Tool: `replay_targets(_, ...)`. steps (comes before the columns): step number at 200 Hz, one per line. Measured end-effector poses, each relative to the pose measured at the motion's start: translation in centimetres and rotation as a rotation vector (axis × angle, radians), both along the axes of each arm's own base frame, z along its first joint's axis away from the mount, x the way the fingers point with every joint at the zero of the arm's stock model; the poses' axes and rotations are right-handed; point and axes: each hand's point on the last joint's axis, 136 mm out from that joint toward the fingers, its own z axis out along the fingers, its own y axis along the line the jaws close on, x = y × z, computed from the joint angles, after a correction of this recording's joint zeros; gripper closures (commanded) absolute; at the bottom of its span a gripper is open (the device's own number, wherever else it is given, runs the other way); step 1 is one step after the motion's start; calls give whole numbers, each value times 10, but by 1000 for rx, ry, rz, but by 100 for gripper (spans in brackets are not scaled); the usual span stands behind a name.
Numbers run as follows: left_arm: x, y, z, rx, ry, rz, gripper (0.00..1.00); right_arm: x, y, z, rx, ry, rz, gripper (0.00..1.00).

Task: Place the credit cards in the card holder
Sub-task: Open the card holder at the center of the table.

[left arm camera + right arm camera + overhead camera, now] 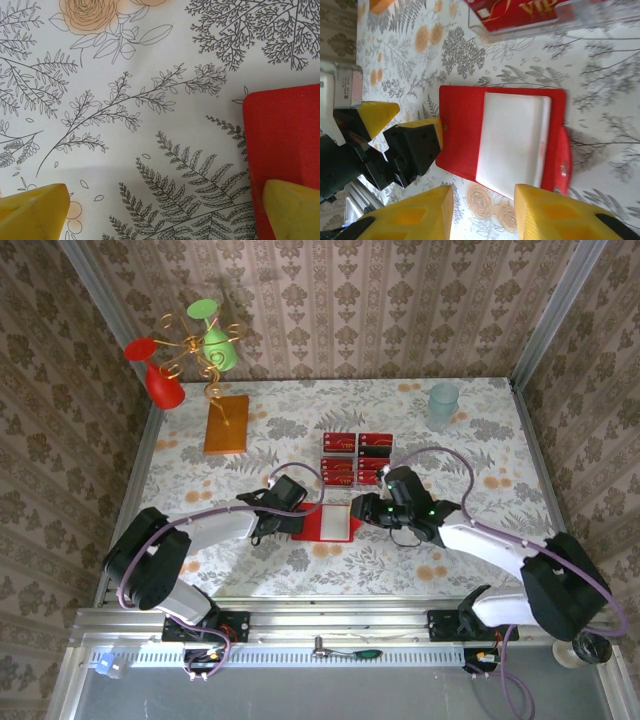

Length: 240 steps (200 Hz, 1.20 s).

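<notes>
Card holder (pixel 328 524) lay open between both grippers — credit cards (pixel 341 445) grouped just beyond it.
Left gripper (pixel 165 210) stood wide, one finger (pixel 292 210) over the holder's edge; right gripper (pixel 482 210) partly open, empty.

In the left wrist view the card holder (pixel 285 135) runs off the right edge, part of it hidden by a fingertip (pixel 292 210) of the left tool (pixel 162 215); the bottom edge cuts both fingertips. In the right wrist view a credit card (pixel 520 12) is blurred and cropped at the top, and the right tool (pixel 482 212) is cut off below. From above, the print on the credit cards (pixel 357 458) is small, but "VIP" can be read on some.
</notes>
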Motion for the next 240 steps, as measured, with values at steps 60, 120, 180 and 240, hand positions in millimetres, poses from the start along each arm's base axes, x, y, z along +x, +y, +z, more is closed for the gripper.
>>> replay_targets(60, 0, 3, -2, 10, -5, 6, 0, 12, 11, -37, -93, 62, 22, 73)
replay_targets(120, 1, 4, -2, 13, -11, 8, 0, 15, -20, -71, -154, 96, -56, 78)
replay_targets(180, -2, 7, -6, 18, -6, 9, 0, 13, -25, -82, -146, 94, -83, 82)
replay_targets(240, -1, 7, -6, 16, -12, 10, 0, 10, -11, -55, -143, 78, -19, 86)
